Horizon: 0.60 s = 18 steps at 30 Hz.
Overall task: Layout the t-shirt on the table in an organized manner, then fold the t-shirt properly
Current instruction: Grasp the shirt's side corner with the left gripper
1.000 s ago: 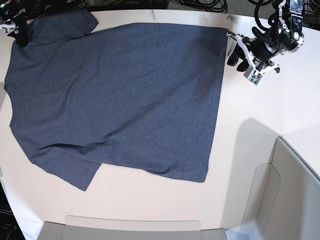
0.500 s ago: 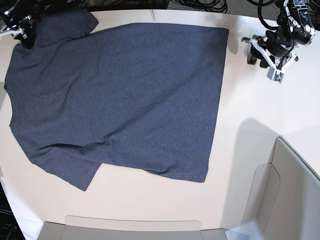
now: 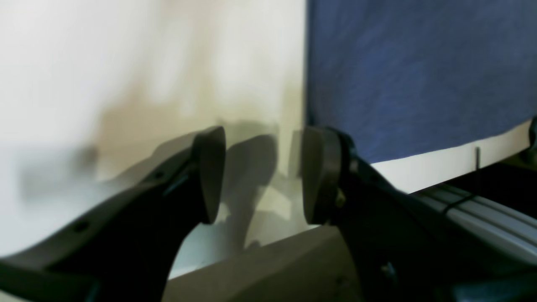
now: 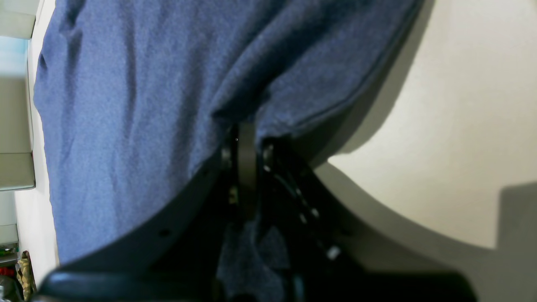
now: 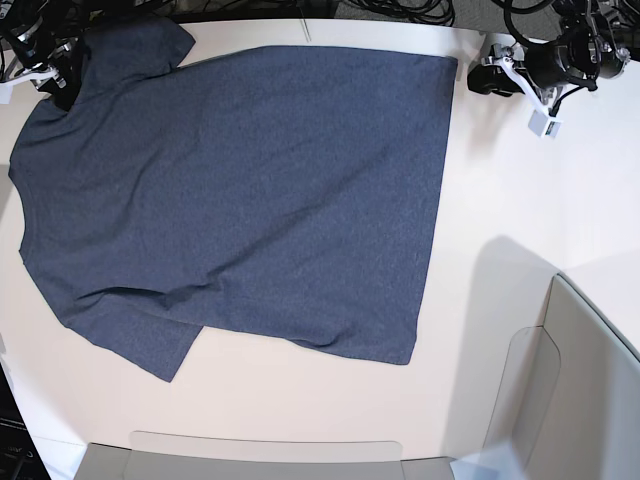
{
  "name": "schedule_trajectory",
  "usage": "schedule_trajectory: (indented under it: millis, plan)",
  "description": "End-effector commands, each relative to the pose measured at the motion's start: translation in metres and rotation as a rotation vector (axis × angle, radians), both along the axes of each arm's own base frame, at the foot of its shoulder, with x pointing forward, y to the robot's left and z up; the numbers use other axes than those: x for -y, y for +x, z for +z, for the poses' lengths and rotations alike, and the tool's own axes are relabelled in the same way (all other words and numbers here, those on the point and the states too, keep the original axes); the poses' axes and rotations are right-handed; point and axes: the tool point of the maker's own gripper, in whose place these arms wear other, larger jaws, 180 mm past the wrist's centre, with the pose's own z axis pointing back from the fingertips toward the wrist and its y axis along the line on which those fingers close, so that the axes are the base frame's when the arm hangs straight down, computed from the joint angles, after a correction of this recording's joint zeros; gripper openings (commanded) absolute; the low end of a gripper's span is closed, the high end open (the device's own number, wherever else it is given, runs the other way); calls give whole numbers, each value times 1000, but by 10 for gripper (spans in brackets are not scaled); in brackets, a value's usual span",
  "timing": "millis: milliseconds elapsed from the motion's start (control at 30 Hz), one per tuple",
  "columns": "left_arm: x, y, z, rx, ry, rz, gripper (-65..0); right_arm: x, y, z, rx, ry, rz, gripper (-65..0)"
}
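Note:
The dark navy-grey t-shirt (image 5: pixel 240 190) lies spread flat on the off-white table (image 5: pixel 500 200), plain side up, hem to the right; no letters show. My left gripper (image 5: pixel 482 80) is open and empty, just right of the shirt's far hem corner. In the left wrist view its fingers (image 3: pixel 209 172) stand apart over bare table (image 3: pixel 147 63), with the shirt's edge (image 3: pixel 419 75) beside them. My right gripper (image 5: pixel 62 85) is at the far left, shut on the shirt near the shoulder. The right wrist view shows the gripper (image 4: pixel 247 142) pinching a fold of the t-shirt (image 4: pixel 138 105).
Pale grey translucent panels stand along the front (image 5: pixel 265 450) and at the right (image 5: pixel 590 380). Black cables (image 5: pixel 400 10) lie beyond the table's back edge. The table's back edge runs close behind both grippers.
My left gripper has drawn away from the hem corner to the right, then turned and moved toward the back edge. My right gripper has shifted slightly right and closed on the shirt.

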Motion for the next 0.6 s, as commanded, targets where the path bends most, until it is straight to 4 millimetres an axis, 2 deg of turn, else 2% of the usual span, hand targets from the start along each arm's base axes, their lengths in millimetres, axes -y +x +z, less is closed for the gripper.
schedule_trajectory:
  millis: [0,300,567]
  plan:
    - [-3,2,4,13,-4,1,-359,-16,-47,-39,-282,11,85,-650]
    - [2,-7,-5,-31,-30,8,-359,-17,-48,-39,-283,14,84,-650]
    - [18,-11,-9,-39,-75,20,-359,-17,-48,-40,-285,15,86,-650]
